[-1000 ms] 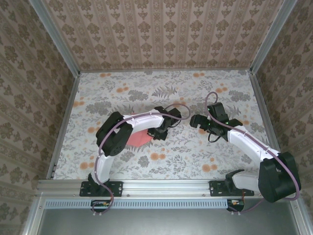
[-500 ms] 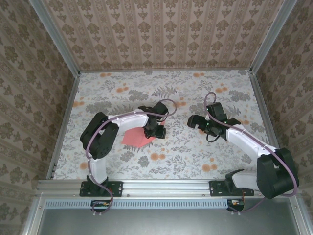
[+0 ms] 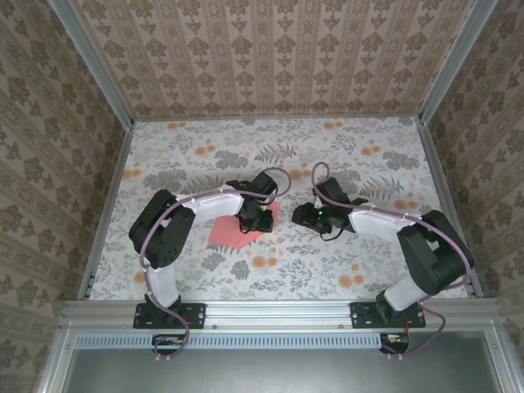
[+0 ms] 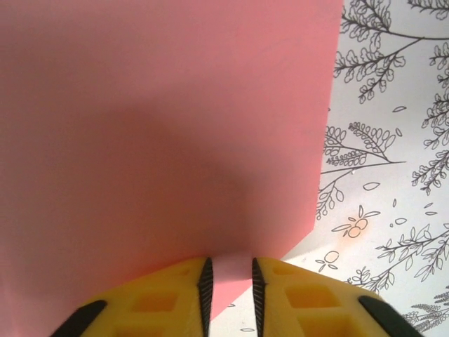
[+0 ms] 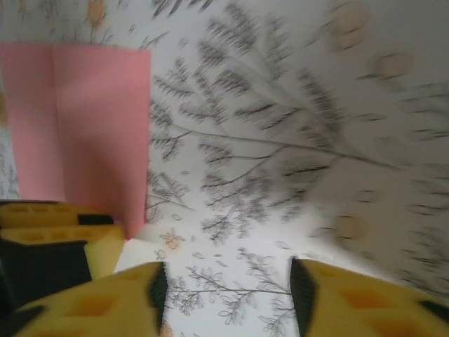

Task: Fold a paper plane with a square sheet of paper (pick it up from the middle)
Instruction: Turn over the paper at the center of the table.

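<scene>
Two arms lean in over a table point(image 3: 368, 270) whose pale cover is printed with grey ferns and small orange flowers point(image 3: 264, 262). Brown damask walls point(image 3: 270, 57) close it in at the back and on both sides. Aluminium rails point(image 3: 106, 209) run along the side edges, and a front rail point(image 3: 270, 311) carries the arm bases.

The square sheet of paper point(image 3: 229, 232) sits a little left of the table's centre, partly under the left arm's wrist, with one corner showing past it on the far right. The left gripper point(image 4: 229, 281) is narrowed onto the sheet's near edge. In the left wrist view, a strip of pink runs between the two yellow fingers point(image 4: 168, 302), and the rest of the sheet point(image 4: 161, 126) spreads away in front of them.

The right gripper point(image 5: 224, 288) stands just beside it on the right, with its jaws apart and only printed cloth between them. In the blurred right wrist view, the sheet point(image 5: 98, 126) shows a straight line near its left side; whether that is a crease or a folded flap cannot be told.

The sheet's edges lie well apart from every rail. Open cloth stretches toward the back wall, toward the left rail, and over the near right part of the table around the right arm.
</scene>
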Available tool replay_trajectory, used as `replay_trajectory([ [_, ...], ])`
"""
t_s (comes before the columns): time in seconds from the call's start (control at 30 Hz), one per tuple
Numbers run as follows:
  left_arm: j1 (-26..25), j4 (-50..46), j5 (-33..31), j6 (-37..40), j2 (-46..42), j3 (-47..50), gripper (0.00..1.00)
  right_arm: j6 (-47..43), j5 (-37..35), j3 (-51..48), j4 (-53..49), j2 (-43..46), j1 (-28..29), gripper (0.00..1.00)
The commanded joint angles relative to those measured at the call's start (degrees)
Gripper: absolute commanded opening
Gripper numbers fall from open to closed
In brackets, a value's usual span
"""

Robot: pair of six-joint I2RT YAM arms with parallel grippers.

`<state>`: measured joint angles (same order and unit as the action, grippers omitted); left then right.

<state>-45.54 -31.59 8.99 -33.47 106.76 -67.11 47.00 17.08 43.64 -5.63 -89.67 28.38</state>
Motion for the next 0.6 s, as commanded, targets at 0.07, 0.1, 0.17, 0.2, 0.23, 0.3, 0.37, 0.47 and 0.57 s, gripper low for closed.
replay_trajectory([
  [0.07,0.1,-0.4,-1.0,-1.3,-0.1,1.9,0.13,5.2,1.7,5.2,5.5,-5.4,4.8,0.24],
  [0.1,0.2,-0.4,-1.3,-1.6,-0.1,1.9,0.1,5.8,1.6,5.5,6.0,-6.4,5.3,0.19],
  [0.17,0.1,-0.5,-1.6,-2.1,-0.2,2.1,0.06,7.3,2.3,5.7,8.0,-8.3,5.8,0.14],
  [0.2,0.2,-0.4,-1.7,-2.3,-0.3,2.1,0.04,8.0,3.1,5.6,9.4,-9.2,6.0,0.12],
  [0.23,0.2,-0.3,-1.7,-2.5,-0.3,2.1,0.02,8.4,3.5,5.9,10.2,-10.0,6.1,0.11],
  [0.3,0.1,-0.2,-1.7,-2.8,-0.4,2.2,0.0,8.7,4.0,6.4,10.6,-10.9,6.3,0.09],
  [0.37,0.1,0.0,-1.5,-2.9,-0.6,2.1,0.0,8.7,4.6,7.0,10.9,-11.9,6.3,0.08],
  [0.47,0.1,0.2,-1.0,-3.2,-1.2,2.1,0.0,8.5,5.7,7.6,11.0,-13.4,6.3,0.08],
  [0.57,0.2,0.8,-0.3,-3.4,-1.7,2.2,0.0,8.8,6.8,7.8,11.8,-14.7,6.3,0.07],
])
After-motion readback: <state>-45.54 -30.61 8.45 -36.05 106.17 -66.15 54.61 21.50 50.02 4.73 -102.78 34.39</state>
